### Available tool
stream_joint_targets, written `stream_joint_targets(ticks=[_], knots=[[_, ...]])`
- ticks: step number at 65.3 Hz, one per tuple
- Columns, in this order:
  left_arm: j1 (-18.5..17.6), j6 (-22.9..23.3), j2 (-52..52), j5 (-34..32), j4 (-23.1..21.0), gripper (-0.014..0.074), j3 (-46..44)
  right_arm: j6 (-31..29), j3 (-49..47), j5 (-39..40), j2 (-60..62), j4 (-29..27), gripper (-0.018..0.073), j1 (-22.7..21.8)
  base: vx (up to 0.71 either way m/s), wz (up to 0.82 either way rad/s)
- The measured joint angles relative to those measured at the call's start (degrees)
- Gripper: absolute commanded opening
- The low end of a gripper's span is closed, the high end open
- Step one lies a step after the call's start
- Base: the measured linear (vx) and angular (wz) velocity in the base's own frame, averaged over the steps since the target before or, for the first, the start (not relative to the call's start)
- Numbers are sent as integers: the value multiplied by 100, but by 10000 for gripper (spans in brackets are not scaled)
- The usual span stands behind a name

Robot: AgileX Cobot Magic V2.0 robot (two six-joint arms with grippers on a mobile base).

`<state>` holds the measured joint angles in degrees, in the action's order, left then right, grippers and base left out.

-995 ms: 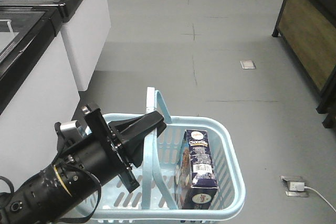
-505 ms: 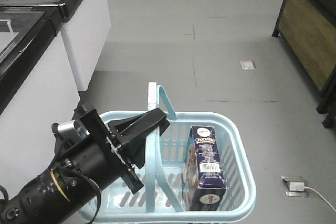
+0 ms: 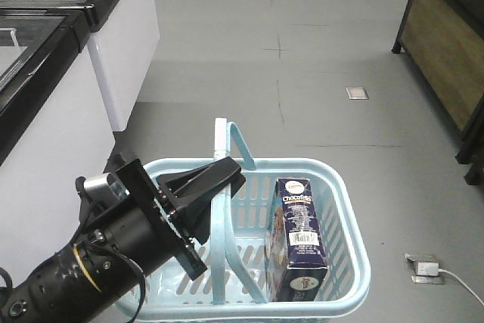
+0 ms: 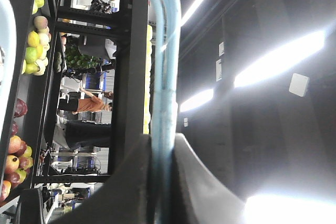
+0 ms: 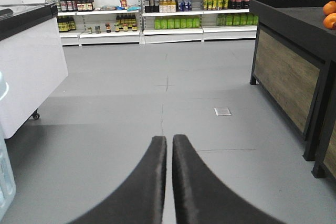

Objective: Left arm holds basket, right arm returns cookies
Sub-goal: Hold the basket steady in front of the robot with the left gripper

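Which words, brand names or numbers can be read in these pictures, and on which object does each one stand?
"Choco…": white lettering on the front of the cookie box, which stands in the basket; the end of the word is blurred.
Round white logo and barcode digits on the same box: too small to read.
Bottle labels on the store shelves: too small to read.
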<state>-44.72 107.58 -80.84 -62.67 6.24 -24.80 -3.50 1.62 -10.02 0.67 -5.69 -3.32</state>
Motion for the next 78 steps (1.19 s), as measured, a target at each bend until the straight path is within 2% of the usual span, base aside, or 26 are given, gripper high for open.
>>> stream_joint_targets(ticks=[78], knots=[[0,0,0,0,0,0,0,0,0,0,0,0,-6,0,0,0]])
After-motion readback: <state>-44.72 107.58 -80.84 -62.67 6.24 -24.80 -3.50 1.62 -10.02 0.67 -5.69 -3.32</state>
